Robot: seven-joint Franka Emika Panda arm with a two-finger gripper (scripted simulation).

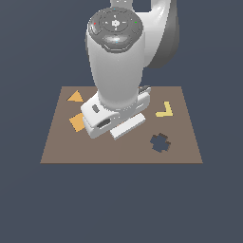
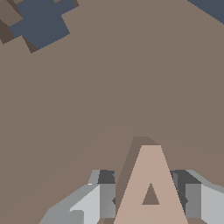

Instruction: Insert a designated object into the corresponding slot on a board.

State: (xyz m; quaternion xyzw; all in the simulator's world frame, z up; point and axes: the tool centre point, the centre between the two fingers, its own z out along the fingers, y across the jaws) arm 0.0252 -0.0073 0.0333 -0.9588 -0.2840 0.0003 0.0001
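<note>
The gripper [image 1: 124,124] is visible in the exterior view, low over the brown board [image 1: 180,147]; the cross-shaped cutout [image 1: 160,142] lies beside it. In the wrist view, the 2 fingers [image 2: 107,199] flank the tan A piece [image 2: 151,192], seemingly clamping it. No A-shaped slot is visible; plain dark ground surrounds everything.

High front view; close wrist view, shared board [image 1: 121,152].

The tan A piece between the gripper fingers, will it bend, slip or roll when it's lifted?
The A piece looks flat and hard-edged, so probably stiff and unlikely to roll. Its slanted legs sit between the fingers, so it might slip or twist. It looks thin, so likely light.
</note>
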